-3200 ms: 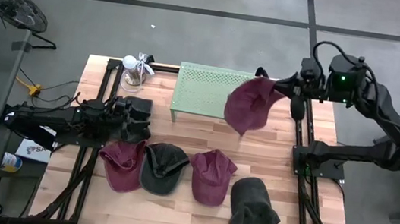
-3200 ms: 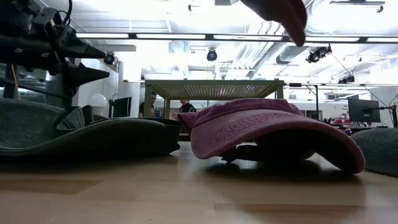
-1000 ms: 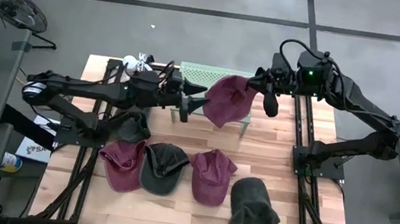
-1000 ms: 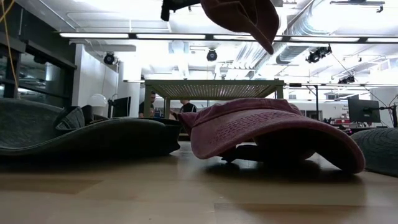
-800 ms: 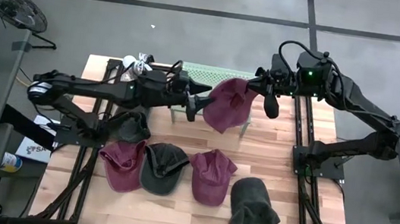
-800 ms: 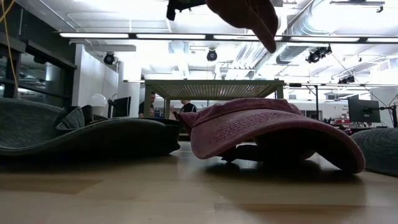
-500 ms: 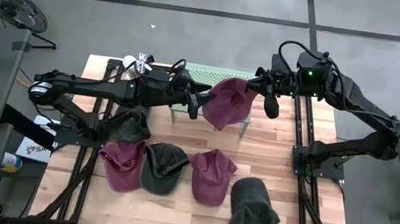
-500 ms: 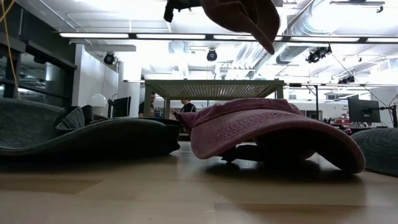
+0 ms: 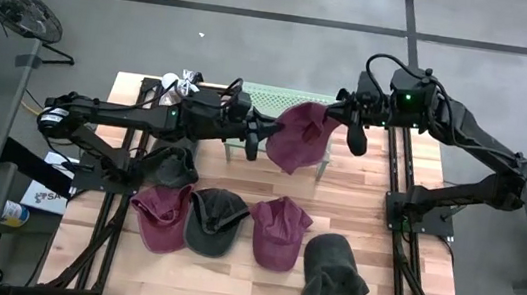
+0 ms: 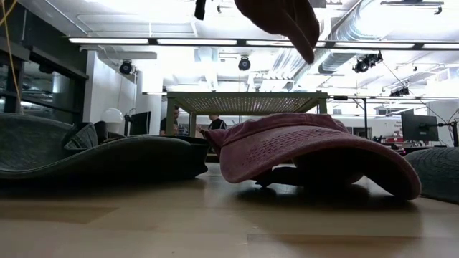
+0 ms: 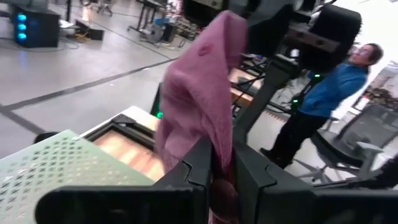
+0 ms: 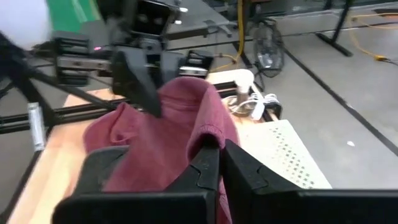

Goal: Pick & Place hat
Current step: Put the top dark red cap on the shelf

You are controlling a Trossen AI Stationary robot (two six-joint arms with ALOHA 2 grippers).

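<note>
A maroon hat [image 9: 297, 137] hangs in the air over the right end of the green perforated rack [image 9: 259, 102]; it also shows at the top of the low view [image 10: 287, 18]. My left gripper [image 9: 263, 133] reaches in from the table's left and is shut on the hat's left side. My right gripper [image 9: 337, 108] reaches in from the right and is shut on the hat's far right side. The hat is stretched loosely between the two. My left gripper pinches a fold of the hat's cloth [image 11: 219, 146] at its left side between its two fingers. The fingers are about level and come from the table's left. The hat is lifted clear. My right gripper pinches the hat's hemmed edge [image 12: 210, 132] between its two fingers. The fingers come about level from the table's right. The rest of the hat bulges away from them toward the left gripper, clear of the rack and table.
Several hats lie in a row near the front edge: maroon [image 9: 159, 217], dark [image 9: 214, 222], maroon [image 9: 278, 232], dark green [image 9: 334, 272]. Another dark hat [image 9: 173, 165] lies at the left. A white object [image 9: 179, 82] stands at the back left. A person in blue [image 11: 323, 93] stands beyond the table.
My left gripper has gone well up and toward the table's right, and has shut on the hanging maroon hat's left side. The hat has stayed in the air in my right gripper, hardly shifting.
</note>
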